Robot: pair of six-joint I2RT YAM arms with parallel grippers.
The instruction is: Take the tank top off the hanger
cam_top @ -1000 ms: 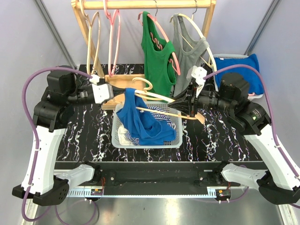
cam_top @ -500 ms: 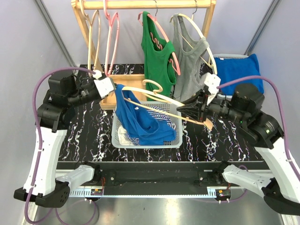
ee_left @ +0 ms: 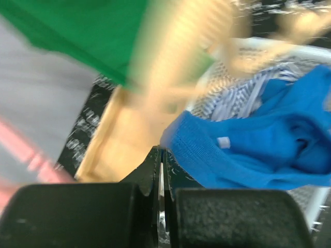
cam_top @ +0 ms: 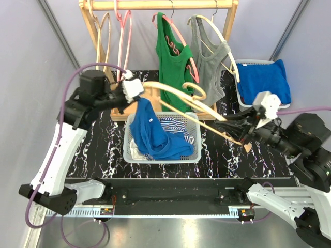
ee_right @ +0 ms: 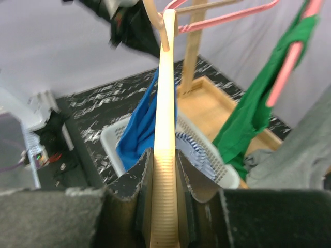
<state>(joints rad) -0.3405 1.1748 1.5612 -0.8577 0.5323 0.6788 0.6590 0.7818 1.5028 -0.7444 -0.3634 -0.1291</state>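
Tank top (cam_top: 150,137), blue, hangs in a long drape from the left pincer (cam_top: 135,94) down into the white basket (cam_top: 192,155) at the middle of the surface (cam_top: 98,150). We read the left pincer as clenched on the garment's upper strap. In the left wrist view the jaws are pressed together with blue fabric right at their tips, but blur prevents us from confirming the bite itself. The right pincer (cam_top: 230,126) is clenched on one end of the wooden hanger (cam_top: 176,95).

The hanger's long axis runs from upper left, just beside the left pincer, to lower right, into the right pincer. The garment lies at the far end of that axis from the right pincer, so the left arm is the nearer one. The coming move lowers the garment into the basket and lets it go, with the hanger kept in the right pincer. The strap is already off the hanger's tip.

Obstructions: the green top (cam_top: 173,67) and grey top (cam_top: 209,67) hang on the rail (cam_top: 155,5) directly behind the hanger. The hook (cam_top: 197,93) of the hanger lies close to the green top, and we judge a snag there to be the main risk.
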